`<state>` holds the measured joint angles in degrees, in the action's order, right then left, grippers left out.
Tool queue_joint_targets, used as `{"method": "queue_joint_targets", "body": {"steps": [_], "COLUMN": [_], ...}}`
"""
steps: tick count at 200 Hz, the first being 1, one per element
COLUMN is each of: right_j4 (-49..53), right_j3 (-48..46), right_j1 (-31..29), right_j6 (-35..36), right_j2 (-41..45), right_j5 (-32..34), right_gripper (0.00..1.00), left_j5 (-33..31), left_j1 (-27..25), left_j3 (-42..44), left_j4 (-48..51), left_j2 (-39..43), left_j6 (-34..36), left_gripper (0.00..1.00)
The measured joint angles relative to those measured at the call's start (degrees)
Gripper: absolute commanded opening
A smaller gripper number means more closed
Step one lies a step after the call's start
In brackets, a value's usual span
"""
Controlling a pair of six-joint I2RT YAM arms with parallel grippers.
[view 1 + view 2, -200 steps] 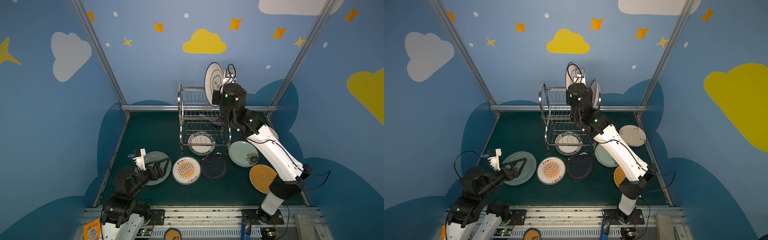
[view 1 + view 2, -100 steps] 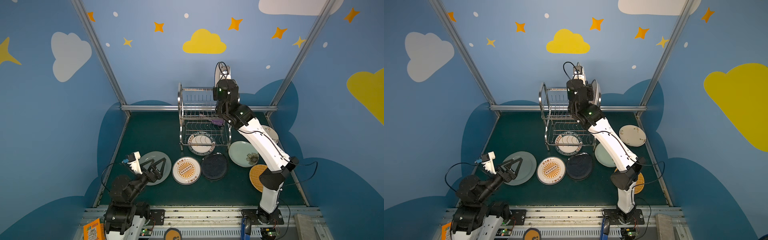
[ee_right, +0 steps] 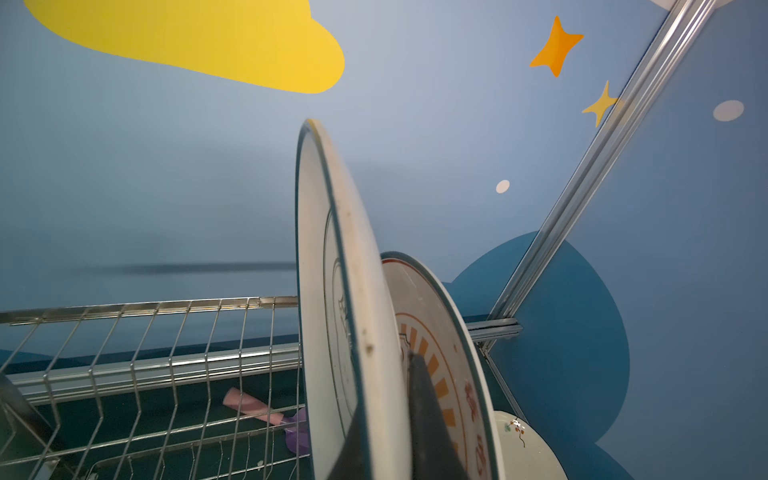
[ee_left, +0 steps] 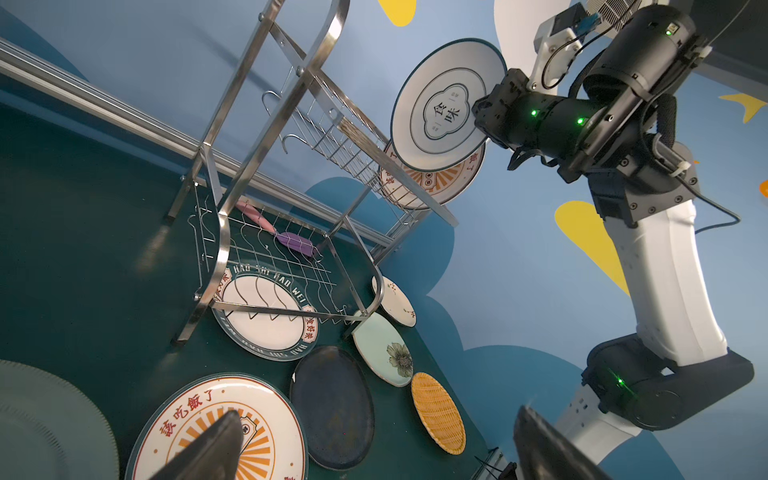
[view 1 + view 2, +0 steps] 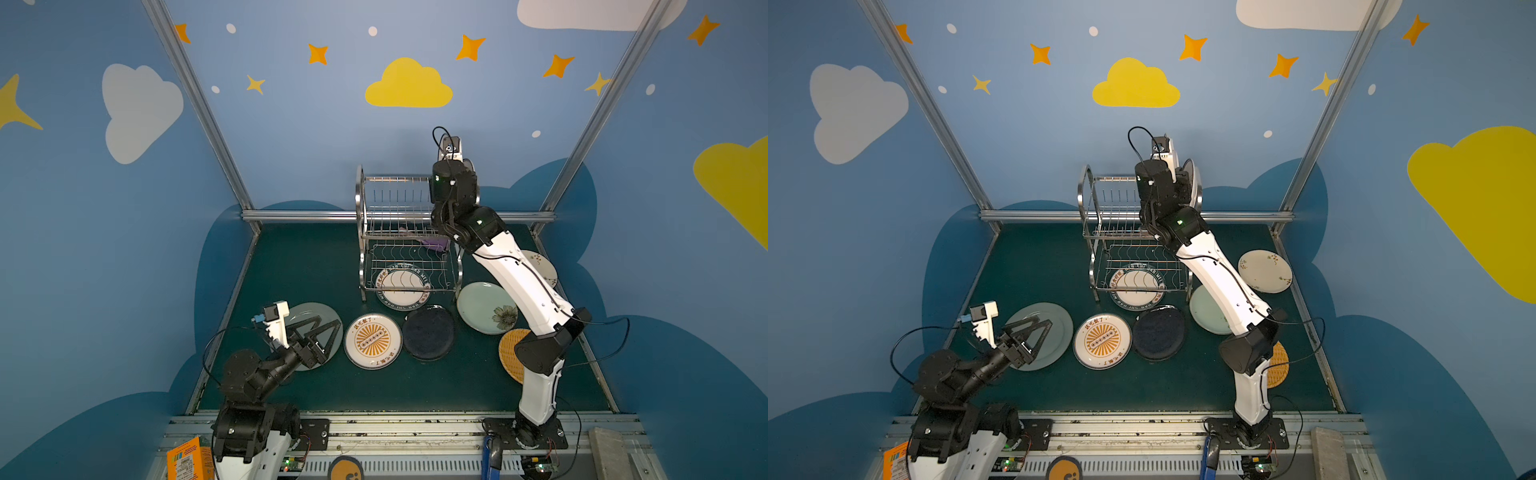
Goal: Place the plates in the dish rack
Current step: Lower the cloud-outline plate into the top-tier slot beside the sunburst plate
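The right gripper (image 4: 482,118), clamped on the emblem plate (image 4: 446,108), holds it on edge just above the top tier of the rack (image 4: 224,245), beside the sunburst plate (image 4: 440,187) standing there; the left gripper (image 5: 327,322), jaws apart, is far from the rack.

Along the upper tier of the dish rack (image 3: 137,332) I see empty slots on one side of the emblem plate (image 3: 332,291), which my right claw (image 3: 386,399) pinches. On its other side the racked sunburst plate (image 3: 432,332) stands close, leaving only a narrow gap. A purple tool (image 4: 291,241) lies on the lower tier, and a lettered plate (image 5: 402,286) lies flat beneath it. The worktop (image 5: 299,266) is bare left of the rack and along the front. My right arm (image 5: 519,282) bridges the right-hand plates. My left claw (image 5: 1042,322), spread wide, hovers over the grey-green plate (image 5: 1065,336).
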<state>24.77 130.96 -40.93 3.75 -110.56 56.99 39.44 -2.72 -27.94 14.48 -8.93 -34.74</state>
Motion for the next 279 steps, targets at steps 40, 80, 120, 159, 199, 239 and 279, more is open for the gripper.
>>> {"method": "queue_joint_targets", "body": {"steps": [40, 80, 120, 159, 199, 239, 279], "right_j4": [2.2, 4.9, 7.1, 8.9, 10.4, 11.5, 11.6], "right_j3": [0.5, 1.1, 2.1, 2.9, 3.8, 4.0, 3.5], "right_j1": [0.9, 1.5, 1.6, 1.8, 1.8, 1.8, 1.7], "right_j6": [-1.5, -3.5, -5.2, -7.3, -9.0, -10.6, -11.5], "right_j2": [-1.8, -3.3, -4.0, -4.5, -4.8, -4.8, -4.6], "right_j5": [-0.2, -0.9, -1.3, -1.4, -1.4, -1.2, -1.0], "right_gripper": [0.00, 0.00, 0.00, 0.00, 0.00, 0.00, 0.00], "left_j5": [0.2, 0.6, 0.8, 0.8, 0.8, 0.7, 0.5], "left_j1": [0.1, 0.5, 1.6, 1.7, 1.9, 1.9, 1.9], "left_j3": [0.0, 0.0, 0.0, 0.0, 0.0, 0.0, 0.0], "left_j4": [-0.2, -0.2, -0.8, -1.0, -1.0, -1.0, -1.0], "left_j2": [0.0, -1.1, -2.1, -2.2, -2.2, -2.2, -2.2], "left_j6": [0.0, -0.2, -0.6, -0.7, -0.7, -0.7, -0.7], "left_gripper": [1.00, 1.00, 1.00, 1.00, 1.00, 1.00, 1.00]}}
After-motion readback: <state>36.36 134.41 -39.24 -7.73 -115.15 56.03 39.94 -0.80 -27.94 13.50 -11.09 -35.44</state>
